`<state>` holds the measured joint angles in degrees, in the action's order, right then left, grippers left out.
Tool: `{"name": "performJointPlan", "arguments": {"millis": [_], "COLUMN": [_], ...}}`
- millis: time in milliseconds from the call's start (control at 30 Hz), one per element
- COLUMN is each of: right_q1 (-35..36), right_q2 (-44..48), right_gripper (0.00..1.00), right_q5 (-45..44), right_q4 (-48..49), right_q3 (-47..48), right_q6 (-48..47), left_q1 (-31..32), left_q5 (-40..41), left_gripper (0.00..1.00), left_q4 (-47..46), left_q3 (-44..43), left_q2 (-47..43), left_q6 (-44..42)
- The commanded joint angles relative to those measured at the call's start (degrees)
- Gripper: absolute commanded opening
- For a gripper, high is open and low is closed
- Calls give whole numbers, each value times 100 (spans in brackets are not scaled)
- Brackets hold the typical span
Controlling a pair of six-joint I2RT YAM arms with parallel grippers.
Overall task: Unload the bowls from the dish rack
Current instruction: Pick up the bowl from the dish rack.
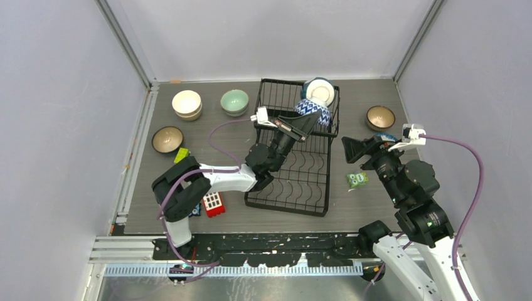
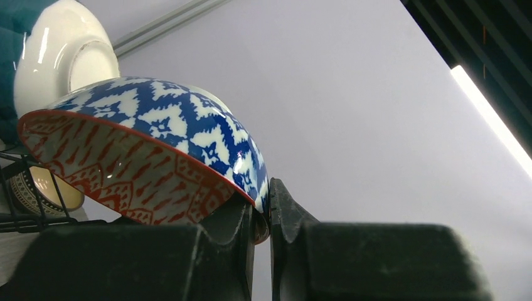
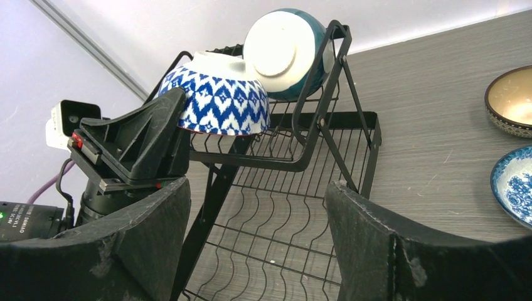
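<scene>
The black wire dish rack stands mid-table. My left gripper is shut on the rim of a blue-and-white patterned bowl with a red-patterned inside, held over the rack's raised upper basket. In the left wrist view the rim sits pinched between the fingers of that gripper, under the bowl. A dark teal bowl with a cream base leans in the upper basket behind it. My right gripper is open and empty just right of the rack, its jaws facing the rack's lower tier.
On the table left of the rack sit stacked cream bowls, a pale green bowl and a brown bowl. Right of it are a brown bowl and a blue-patterned bowl. Toy blocks lie nearby: red, green.
</scene>
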<state>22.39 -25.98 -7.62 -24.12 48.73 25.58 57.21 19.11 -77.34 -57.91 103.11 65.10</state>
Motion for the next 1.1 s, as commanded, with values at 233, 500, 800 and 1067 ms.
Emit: {"name": "performJointPlan", "arguments": {"millis": [233, 500, 800, 1067], "right_q1": [43, 43, 41, 45], "right_q2": [-135, -314, -506, -803], "right_gripper": [82, 82, 82, 82], "right_q5": [137, 232, 392, 1010], "right_q4": [170, 214, 148, 160], "right_q3": [335, 549, 912, 1420], "right_q6": [-25, 25, 73, 254], "left_q1": [-44, -44, -43, -43], "left_q5": [-133, -285, -632, -1547], "left_gripper": [0, 0, 0, 0], "left_q4": [-466, -446, 389, 3051], "left_q3": [243, 338, 417, 653], "left_q2": [-776, -1165, -1925, -3504], "left_q6": [-440, -654, -1018, -2228]}}
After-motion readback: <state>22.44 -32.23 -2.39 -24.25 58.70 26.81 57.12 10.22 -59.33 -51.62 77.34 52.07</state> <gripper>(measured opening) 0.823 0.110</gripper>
